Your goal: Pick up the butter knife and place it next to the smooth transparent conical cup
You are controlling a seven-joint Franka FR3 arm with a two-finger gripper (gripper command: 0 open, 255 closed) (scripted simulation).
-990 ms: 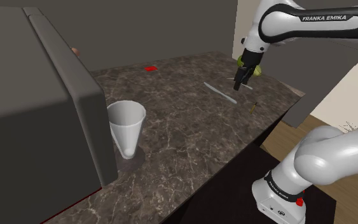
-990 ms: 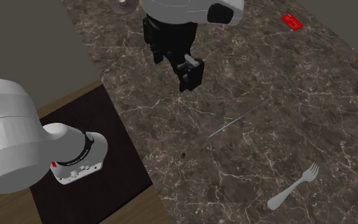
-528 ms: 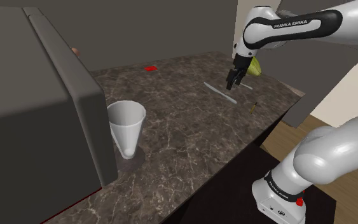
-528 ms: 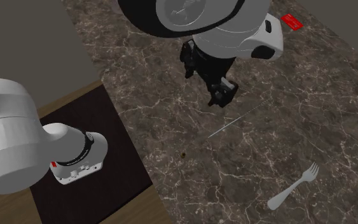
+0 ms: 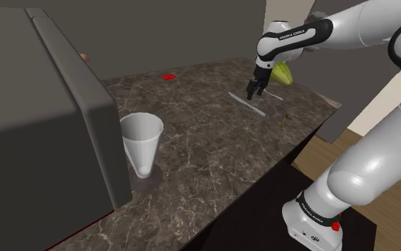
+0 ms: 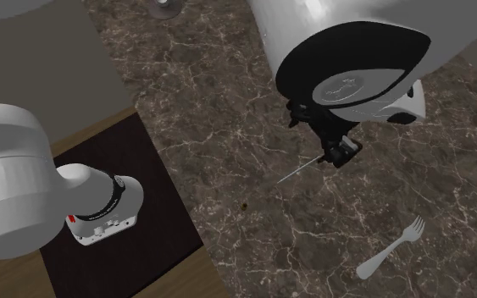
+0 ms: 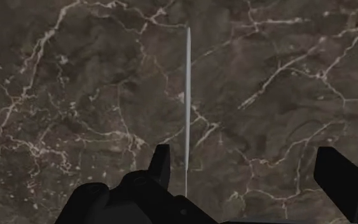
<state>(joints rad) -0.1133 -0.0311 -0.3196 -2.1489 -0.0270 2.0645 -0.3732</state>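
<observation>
Grey knife point(image 7: 187, 108) lies just inside one finger of the open gripper point(image 7: 250, 173); centre it before closing.

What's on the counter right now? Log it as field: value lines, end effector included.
surface: dark veined marble-look countertop
end effector: all-black, two-finger, open, above the thin grey butter knife
knife state: flat on the countertop, between the fingers, not gripped
cup: translucent white conical cup, upright, far from the knife
other: grey fork; small flat red item
</observation>
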